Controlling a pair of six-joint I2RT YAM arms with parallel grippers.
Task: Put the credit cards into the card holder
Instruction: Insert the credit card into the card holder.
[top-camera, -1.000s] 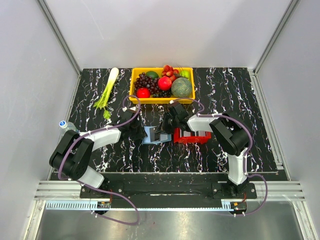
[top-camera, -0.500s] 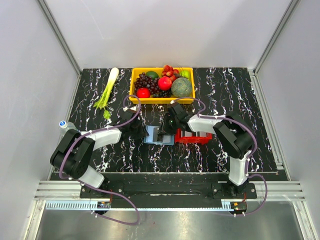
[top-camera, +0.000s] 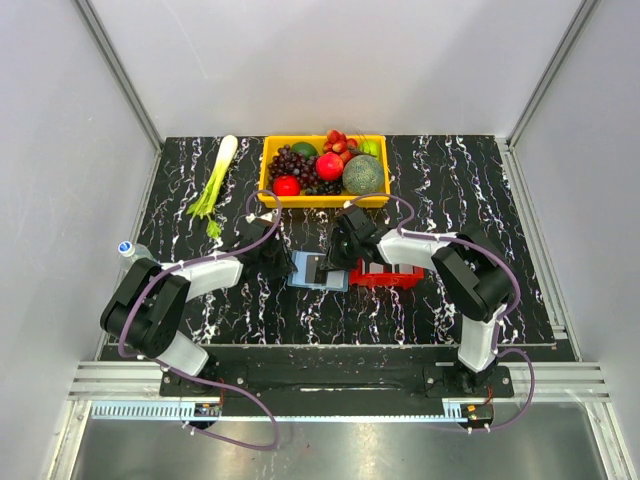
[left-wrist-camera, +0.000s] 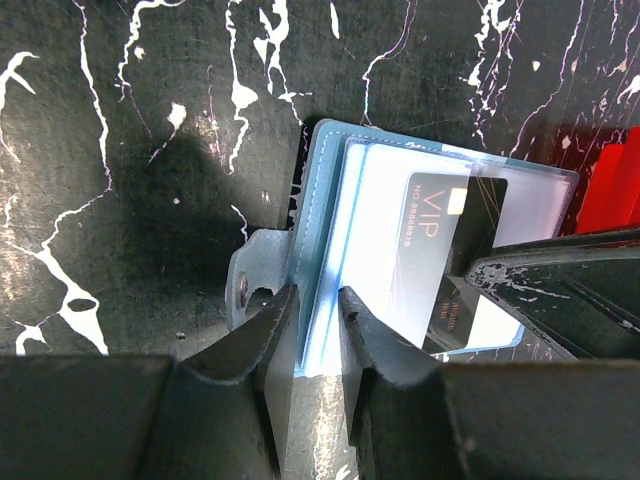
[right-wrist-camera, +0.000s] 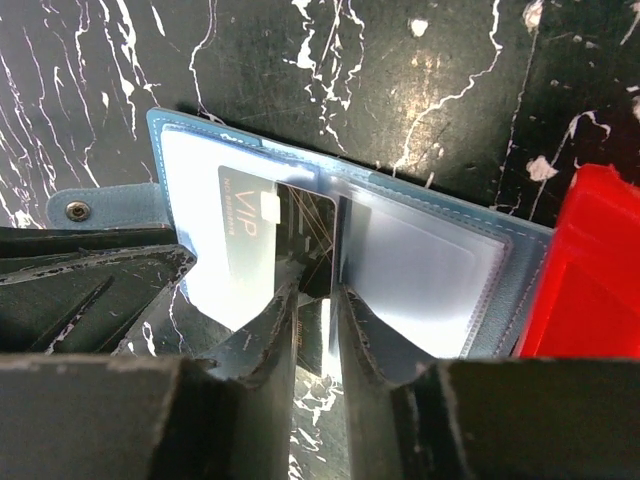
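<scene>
Black marbled counter (top-camera: 480, 180): open card holder (left-wrist-camera: 322, 160) clamped at edge by left pincer (left-wrist-camera: 315, 335). Dark VIP card (right-wrist-camera: 265, 230), half inserted, is seen straight ahead of parted right pincer (right-wrist-camera: 315, 320).

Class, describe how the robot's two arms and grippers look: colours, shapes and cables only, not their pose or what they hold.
The left arm and right arm match: white shells between bulky black joints. A thin purple cable loops loosely along each. The left gripper and right gripper are black, each with two tapering, wedge-shaped fingers with scuffed surfaces.
</scene>
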